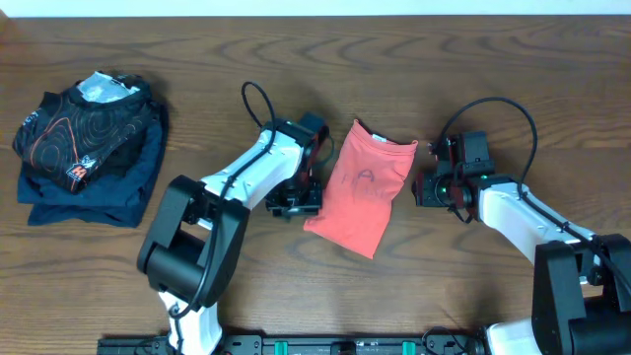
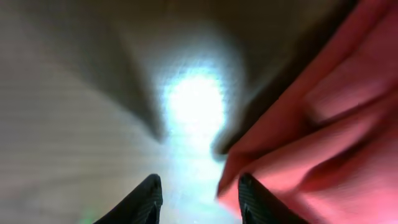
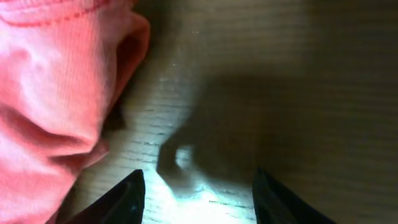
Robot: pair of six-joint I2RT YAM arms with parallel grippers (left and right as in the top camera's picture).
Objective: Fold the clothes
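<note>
The coral T-shirt (image 1: pixel 360 202) lay part-folded on the desk (image 1: pixel 473 59), left fingers (image 2: pixel 148 199) and right fingers (image 3: pixel 127 199) partly open and empty just beside either edge, the next fold apparently requiring an edge grip.

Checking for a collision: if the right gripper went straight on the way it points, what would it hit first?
Most likely the bare wooden table: the right gripper has its open fingers framing only wood. The coral-red T-shirt lies just left of that line, though depth is unclear.
</note>
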